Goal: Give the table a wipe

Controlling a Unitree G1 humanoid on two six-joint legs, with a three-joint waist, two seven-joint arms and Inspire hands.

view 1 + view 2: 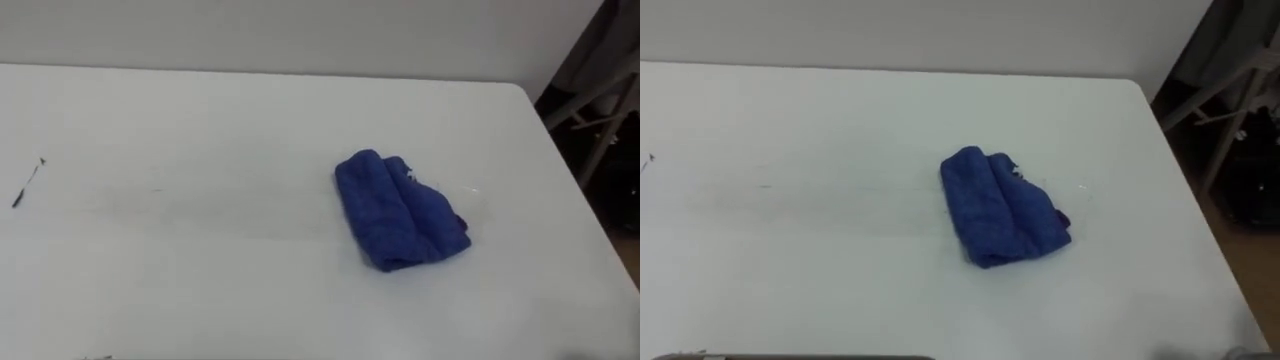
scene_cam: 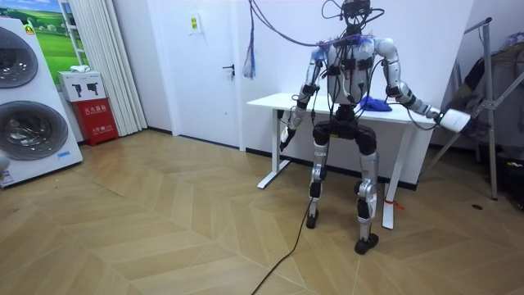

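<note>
One blue cloth [image 1: 400, 212] lies in the left eye view, bunched in loose rolled folds on the white table [image 1: 200, 130]. It sits right of the middle and well in from the right edge. A thin dark sliver [image 1: 27, 185] lies on the tabletop near the left side, well apart from the cloth.

From the room view, the robot stands at the table's near long side with its back to the camera. The cloth shows as a blue patch on the tabletop beside its right arm. The right hand [image 2: 453, 120] is held out past the table's end on the room view's right, apart from the cloth. The left hand [image 2: 286, 135] hangs low by the table's front edge on the room view's left. I cannot tell whether either hand's fingers are apart or together.

Seen from the right eye view, wooden floor [image 1: 1240, 250] shows past the table's right edge.
</note>
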